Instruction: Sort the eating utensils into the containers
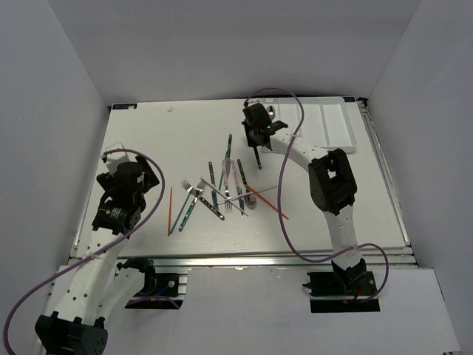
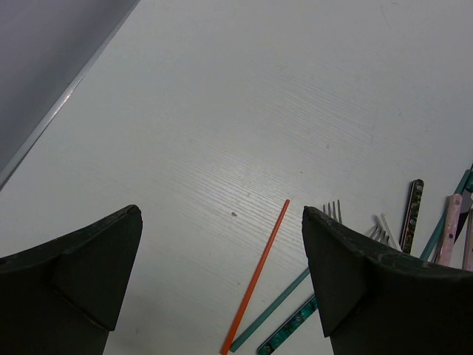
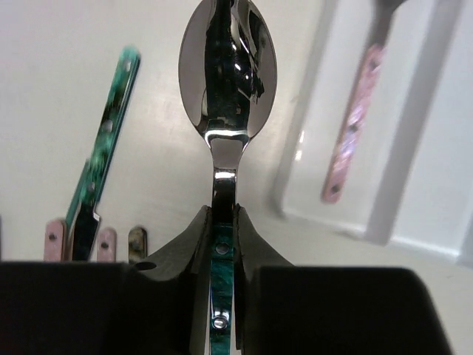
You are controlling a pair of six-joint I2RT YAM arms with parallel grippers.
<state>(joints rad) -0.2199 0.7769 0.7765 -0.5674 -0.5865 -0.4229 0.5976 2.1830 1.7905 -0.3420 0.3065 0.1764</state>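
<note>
My right gripper is shut on the neck of a teal-handled spoon and holds it above the table, just left of the white tray. In the right wrist view its jaws clamp the spoon, and a pink-handled utensil lies in a tray slot. The other utensils lie in a loose pile at the table's middle. My left gripper is open and empty above the table, left of the pile. An orange chopstick lies between its fingers' line of sight.
A teal-handled knife lies left of the held spoon. A second orange chopstick lies right of the pile. White walls close in the table on three sides. Purple cables loop over the right arm and table.
</note>
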